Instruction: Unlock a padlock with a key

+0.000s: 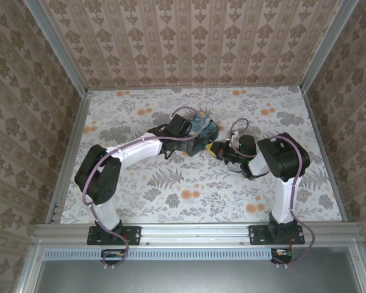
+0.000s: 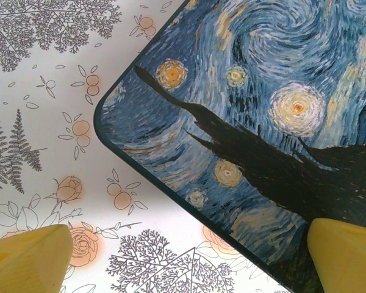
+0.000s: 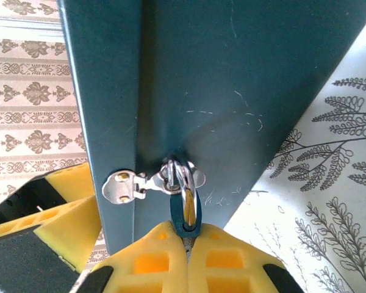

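Yellow fingers (image 3: 232, 262) of your right gripper (image 3: 188, 235) are pressed together just under the padlock (image 3: 186, 210), perhaps on a key (image 3: 187, 244). That padlock hangs fastened on the hasp (image 3: 125, 185) of the box (image 3: 232, 73). Your left gripper (image 2: 186, 256) is spread, so unlocking remains.

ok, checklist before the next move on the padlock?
1. Left end effector open, straddling the box corner: ok.
2. Grip on the box: not ok, jaws stand wide.
3. Padlock hangs through the hasp, shackle looks shut: ok.
4. Right end effector shut at the padlock's lower end: ok.
5. Key seated in the padlock: cannot tell.
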Action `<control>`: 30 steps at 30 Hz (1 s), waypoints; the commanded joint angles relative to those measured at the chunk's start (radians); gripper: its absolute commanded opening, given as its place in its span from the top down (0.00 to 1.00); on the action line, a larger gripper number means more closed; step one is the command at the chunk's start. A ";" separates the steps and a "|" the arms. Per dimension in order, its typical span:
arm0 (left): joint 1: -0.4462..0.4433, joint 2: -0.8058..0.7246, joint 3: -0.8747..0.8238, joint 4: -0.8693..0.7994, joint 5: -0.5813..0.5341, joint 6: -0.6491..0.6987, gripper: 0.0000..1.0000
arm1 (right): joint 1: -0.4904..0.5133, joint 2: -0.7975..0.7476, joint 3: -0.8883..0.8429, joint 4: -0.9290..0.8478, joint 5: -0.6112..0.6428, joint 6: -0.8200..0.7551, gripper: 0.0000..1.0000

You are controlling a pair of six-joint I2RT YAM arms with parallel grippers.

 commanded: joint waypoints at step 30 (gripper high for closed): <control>0.003 0.114 -0.004 -0.189 -0.019 0.021 0.00 | -0.134 -0.098 0.071 -0.681 -0.007 -0.340 1.00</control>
